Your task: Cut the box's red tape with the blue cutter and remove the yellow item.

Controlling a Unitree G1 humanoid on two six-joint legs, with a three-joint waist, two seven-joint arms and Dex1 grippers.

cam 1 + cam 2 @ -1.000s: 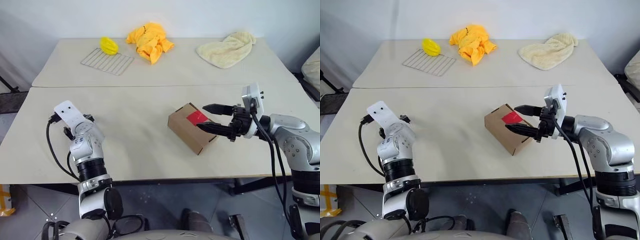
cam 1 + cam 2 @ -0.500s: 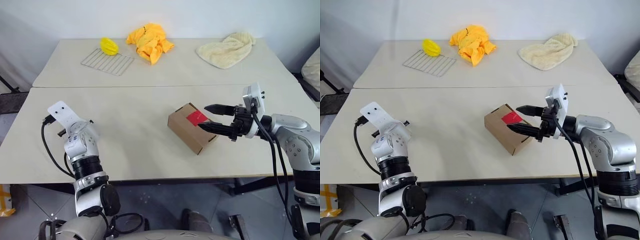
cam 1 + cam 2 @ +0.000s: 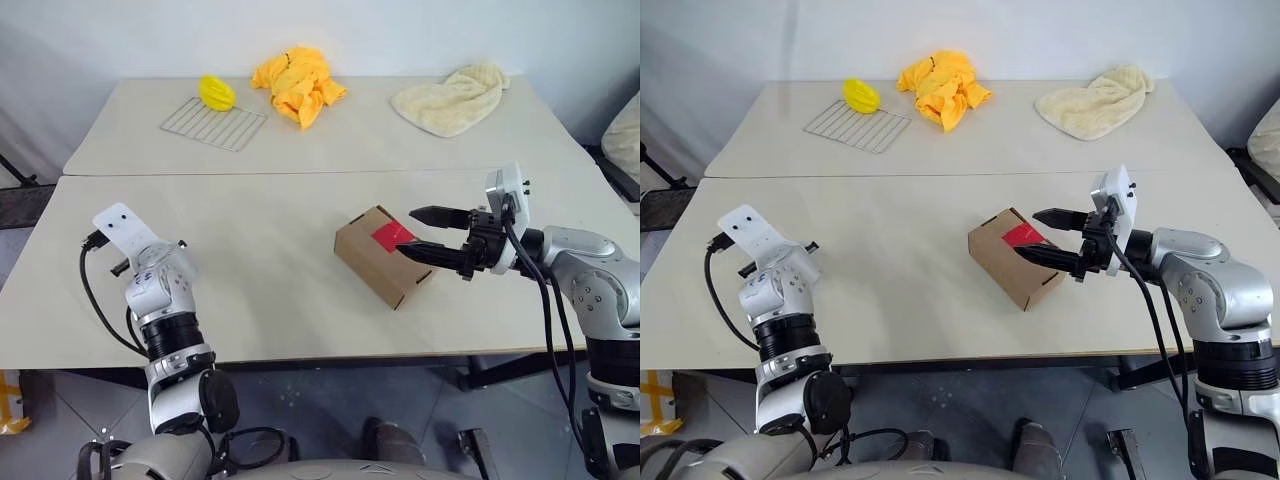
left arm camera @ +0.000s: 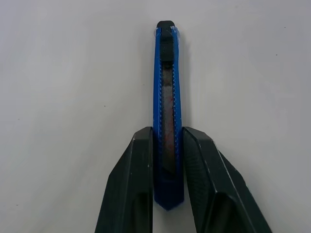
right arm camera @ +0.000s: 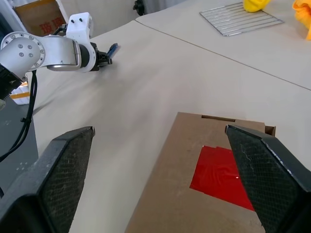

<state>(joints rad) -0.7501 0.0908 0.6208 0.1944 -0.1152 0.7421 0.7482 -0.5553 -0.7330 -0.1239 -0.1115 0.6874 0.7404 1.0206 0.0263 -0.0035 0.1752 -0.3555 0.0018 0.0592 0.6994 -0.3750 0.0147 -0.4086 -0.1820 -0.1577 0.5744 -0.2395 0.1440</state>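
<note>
1. Two pale tables (image 3: 300, 260) stand end to end; the near one carries the task's things.
2. On the far table lie a cream towel (image 3: 450, 98), a crumpled yellow-orange cloth (image 3: 298, 82), a wire rack (image 3: 213, 122) and a lemon-shaped yellow object (image 3: 217, 91) at the rack's far corner.
3. The box (image 3: 380, 255) sits on the near table, right of centre, turned at an angle to the table edge, with its flaps closed.
4. The red tape (image 3: 393, 235) lies on the box's top, towards the end nearest the right gripper.
5. The right gripper (image 3: 425, 233) is at the box's right end, jaws spread wide, one finger above the top near the tape and one lower at the near side. It holds nothing.
6. The left gripper (image 4: 167, 145) is low over the near table's left part, well apart from the box, fingers clamped on the blue cutter (image 4: 166, 97).
7. The cutter is gripped near its rear end and points out past the fingertips over the table.
</note>
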